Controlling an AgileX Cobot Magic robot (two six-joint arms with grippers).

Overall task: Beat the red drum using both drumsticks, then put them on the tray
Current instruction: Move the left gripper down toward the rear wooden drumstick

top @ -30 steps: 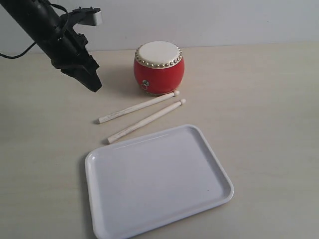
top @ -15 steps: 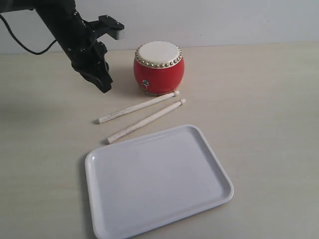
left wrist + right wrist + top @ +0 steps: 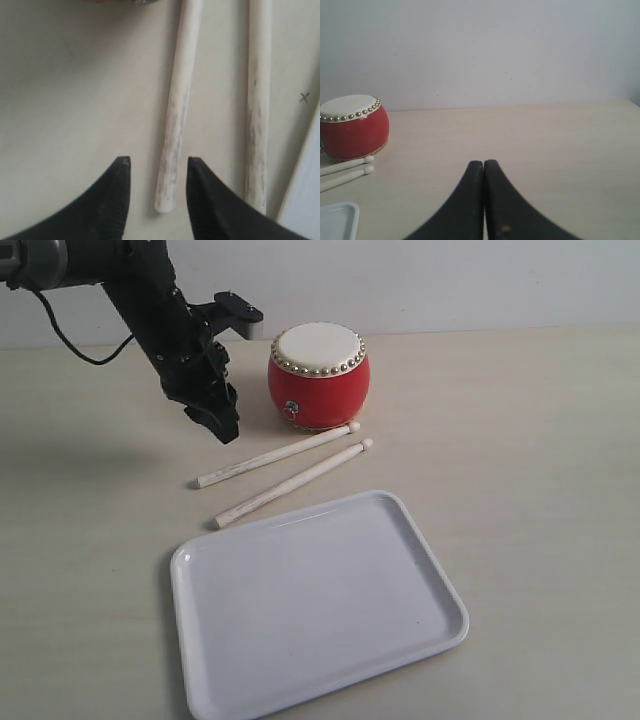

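Newly opened left gripper point(image 3: 157, 161), closer in over drum-side drumstick point(image 3: 177, 100) butt, holding nothing (right gripper point(image 3: 484, 162) shut, empty), means pickup starting.

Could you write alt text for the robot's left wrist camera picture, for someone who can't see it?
The left gripper is open, its two black fingertips framing the butt end of a pale wooden drumstick lying on a beige table. A second drumstick lies alongside, with the edge of a white tray beyond it.

Pale table point(image 3: 540, 490), red drum point(image 3: 318, 380), two drumsticks point(image 3: 275, 456), white tray point(image 3: 315, 605)
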